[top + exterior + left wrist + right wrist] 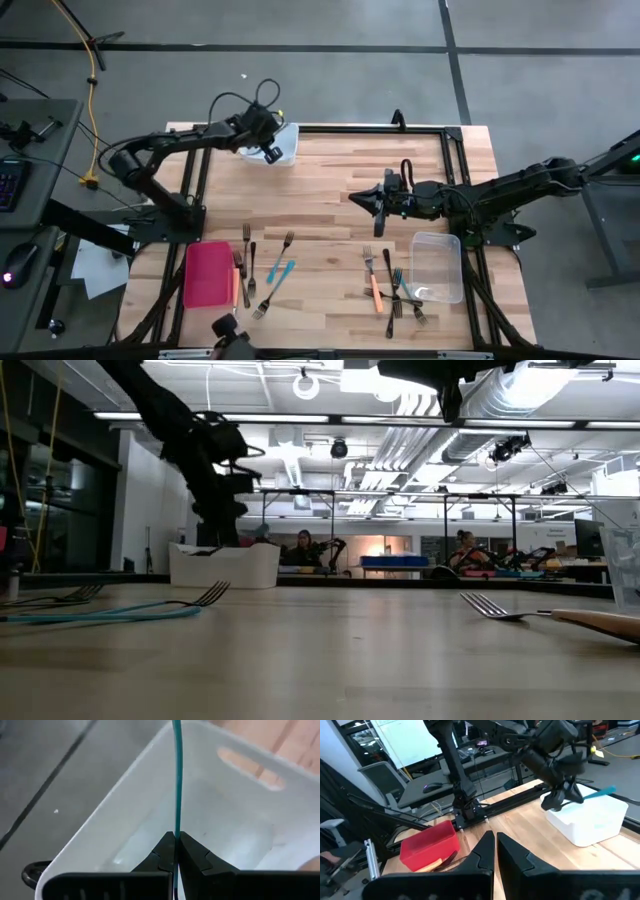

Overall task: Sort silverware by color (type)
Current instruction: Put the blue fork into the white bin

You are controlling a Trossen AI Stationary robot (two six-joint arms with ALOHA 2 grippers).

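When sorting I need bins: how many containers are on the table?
3: a white tub beneath the left gripper, a red tray on the left side, a clear tub on the right side.

Tub (pixel 285 145) sits at my tabletop's (pixel 330 180) far-left corner. Flat tray (pixel 207 273) front-left, forks (pixel 268 270) just right of it. Second tub (pixel 437 266) front-right, more forks (pixel 392 288) left of it, probably overlapping.
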